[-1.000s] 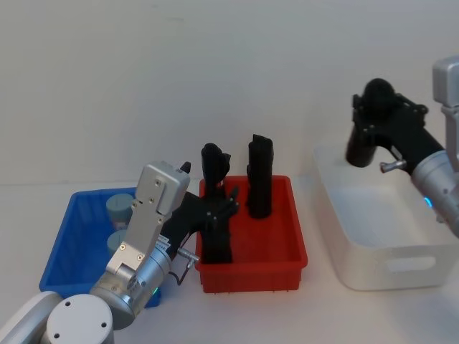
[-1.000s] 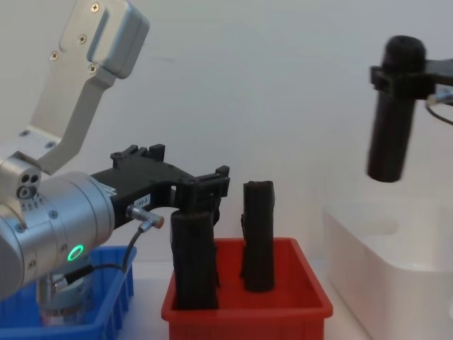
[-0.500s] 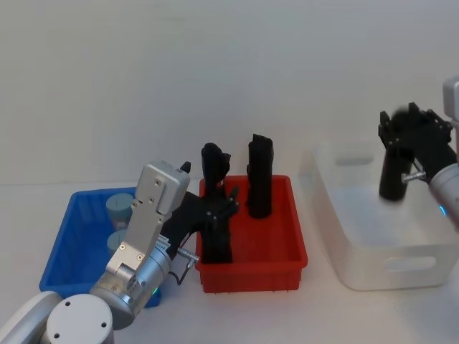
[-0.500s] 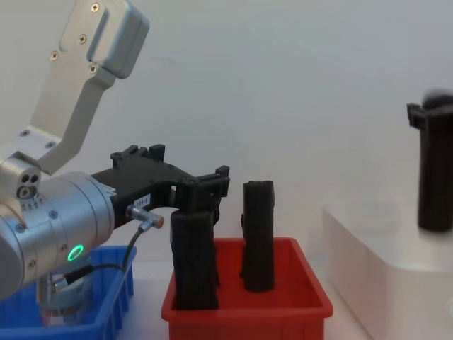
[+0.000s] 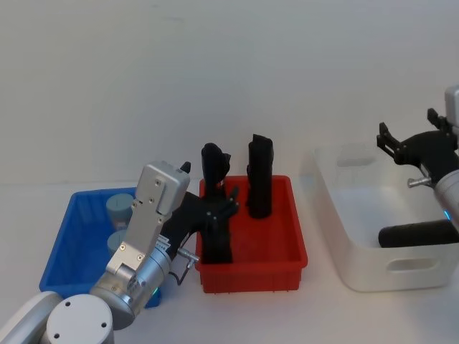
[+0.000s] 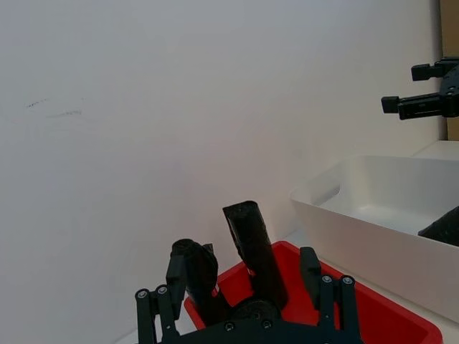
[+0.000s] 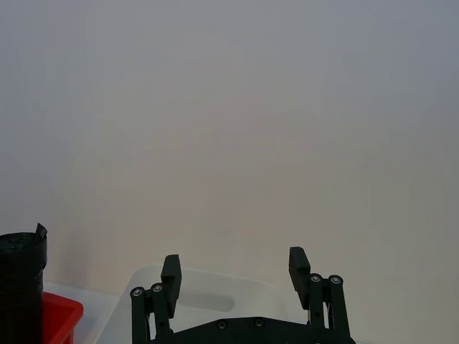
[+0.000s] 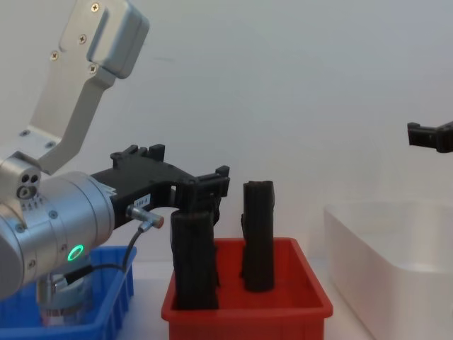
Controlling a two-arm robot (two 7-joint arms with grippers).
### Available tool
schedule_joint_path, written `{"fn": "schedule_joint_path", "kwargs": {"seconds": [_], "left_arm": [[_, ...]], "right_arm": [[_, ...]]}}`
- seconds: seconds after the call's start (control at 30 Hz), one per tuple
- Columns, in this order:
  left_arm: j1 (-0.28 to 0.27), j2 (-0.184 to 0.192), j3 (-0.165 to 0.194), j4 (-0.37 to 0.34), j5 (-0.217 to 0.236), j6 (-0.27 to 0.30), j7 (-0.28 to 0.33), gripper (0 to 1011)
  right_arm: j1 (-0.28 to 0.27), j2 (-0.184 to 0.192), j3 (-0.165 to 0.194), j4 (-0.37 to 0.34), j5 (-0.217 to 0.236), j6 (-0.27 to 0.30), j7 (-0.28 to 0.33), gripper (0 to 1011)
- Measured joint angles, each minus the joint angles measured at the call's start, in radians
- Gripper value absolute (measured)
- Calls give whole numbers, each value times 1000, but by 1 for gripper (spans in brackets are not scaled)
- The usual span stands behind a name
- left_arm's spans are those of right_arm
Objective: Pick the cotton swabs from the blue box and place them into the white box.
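Your right gripper (image 5: 407,129) gapes above the smooth white plastic tub (image 5: 358,269) holding a black cylindrical roll (image 5: 419,234); left gripper (image 6: 242,271) gapes over the red plastic bin (image 5: 251,272).

A plain off-white wall (image 5: 229,72) stood close behind the white tabletop (image 5: 323,315), its surface bare except for a few faint scuff marks (image 6: 54,107). At the wall's far right edge ran a narrow strip of tan-brown panel (image 6: 450,29). The light was soft and even, and it left only pale, blurred shadows on the table.
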Motion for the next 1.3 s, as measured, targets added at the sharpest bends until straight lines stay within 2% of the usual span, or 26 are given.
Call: {"fn": "schedule_joint_path", "kwargs": {"seconds": [0.13, 0.47, 0.67, 1.0, 1.13, 1.3], "left_arm": [[3, 3, -1, -4, 0, 2, 2, 1003], [44, 49, -25, -57, -21, 30, 60, 1003], [100, 106, -51, -109, -63, 55, 128, 1003], [210, 211, -101, -192, -165, 69, 245, 1003], [235, 233, -112, -207, -186, 71, 268, 1003], [247, 241, -118, -215, -195, 73, 279, 1003]], "right_arm": [[1, 0, 1, 6, -3, 0, -3, 1001], [2, 1, 2, 14, -5, 0, -6, 1002], [2, 1, 3, 17, -6, 0, -7, 1001], [2, 1, 3, 18, -7, 0, -8, 1001], [2, 1, 3, 19, -7, 0, -9, 1001], [2, 1, 3, 20, -7, 0, -9, 1001]]}}
